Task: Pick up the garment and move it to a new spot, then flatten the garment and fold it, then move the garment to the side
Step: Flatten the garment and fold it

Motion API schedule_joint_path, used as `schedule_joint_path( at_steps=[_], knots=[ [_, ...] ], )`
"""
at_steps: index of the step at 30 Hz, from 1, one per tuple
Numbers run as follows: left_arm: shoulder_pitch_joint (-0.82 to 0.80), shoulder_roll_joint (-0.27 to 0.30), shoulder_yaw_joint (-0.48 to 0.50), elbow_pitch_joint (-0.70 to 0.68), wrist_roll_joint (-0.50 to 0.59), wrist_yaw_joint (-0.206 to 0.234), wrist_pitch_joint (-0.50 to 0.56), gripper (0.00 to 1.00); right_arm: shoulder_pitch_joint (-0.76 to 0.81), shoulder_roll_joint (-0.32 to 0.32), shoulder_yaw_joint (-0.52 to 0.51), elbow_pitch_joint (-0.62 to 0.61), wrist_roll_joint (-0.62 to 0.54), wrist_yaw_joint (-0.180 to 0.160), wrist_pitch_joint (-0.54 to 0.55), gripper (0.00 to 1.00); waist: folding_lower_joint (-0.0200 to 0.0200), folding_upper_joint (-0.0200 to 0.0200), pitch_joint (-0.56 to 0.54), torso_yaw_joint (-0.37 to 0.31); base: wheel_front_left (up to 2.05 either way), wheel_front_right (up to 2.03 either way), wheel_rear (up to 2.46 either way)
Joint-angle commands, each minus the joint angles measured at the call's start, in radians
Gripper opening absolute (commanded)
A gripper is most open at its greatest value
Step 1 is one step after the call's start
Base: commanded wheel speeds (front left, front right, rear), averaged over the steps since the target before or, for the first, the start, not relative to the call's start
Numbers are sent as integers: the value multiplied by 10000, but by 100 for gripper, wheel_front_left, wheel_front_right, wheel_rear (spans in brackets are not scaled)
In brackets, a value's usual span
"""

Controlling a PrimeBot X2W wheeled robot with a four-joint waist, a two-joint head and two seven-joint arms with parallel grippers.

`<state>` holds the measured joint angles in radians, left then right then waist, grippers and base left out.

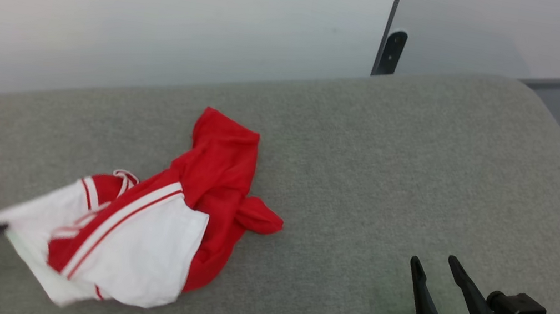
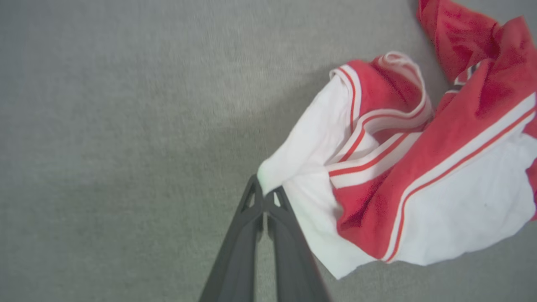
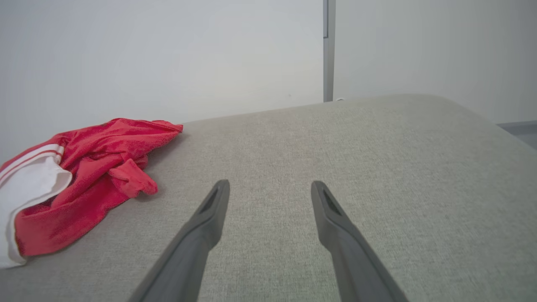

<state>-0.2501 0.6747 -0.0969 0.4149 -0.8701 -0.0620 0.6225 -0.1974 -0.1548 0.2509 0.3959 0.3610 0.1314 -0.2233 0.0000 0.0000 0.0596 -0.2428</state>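
Pinching a white corner of the shirt (image 2: pixel 419 167), the left pincer (image 2: pixel 263 196) is shut on the cloth at the near left of the grey worktop (image 1: pixel 396 170). The shirt lies crumpled there, its red body bunched toward the far side. The right pincer (image 1: pixel 434 260) hovers wide and empty at the near right, well apart. The pick-up looks barely started; moving, flattening, folding and setting aside all remain.

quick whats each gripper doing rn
left gripper: closed, pinching a white corner of the garment
right gripper: open, holding nothing
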Motion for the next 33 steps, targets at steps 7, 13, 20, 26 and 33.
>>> schedule_joint_path(
  at_steps=[7,13,20,26,33],
  knots=[
    [824,-477,263,-944,808,-305,-3263,100,504,57,-81,-91,-102,-13,-234,100,0,0,-567,695,0,0,0],
    [1686,-1114,235,-1375,1432,-458,-5839,100,621,129,-18,-220,-202,-13,-296,100,0,0,-717,983,0,0,0],
    [2370,-1842,70,-1651,3188,-239,-8808,100,929,190,-220,-707,-327,-13,-400,100,0,0,-886,1301,0,0,0],
    [2762,-2831,892,-2049,4000,-101,-8876,100,1170,182,-346,-926,-550,-13,-426,100,0,0,-1057,1639,0,0,0],
    [2963,-3876,2015,-1929,4576,-463,-8866,100,1204,226,-12,-882,-733,-13,-429,100,0,0,-1376,2613,0,0,0]
  ],
)
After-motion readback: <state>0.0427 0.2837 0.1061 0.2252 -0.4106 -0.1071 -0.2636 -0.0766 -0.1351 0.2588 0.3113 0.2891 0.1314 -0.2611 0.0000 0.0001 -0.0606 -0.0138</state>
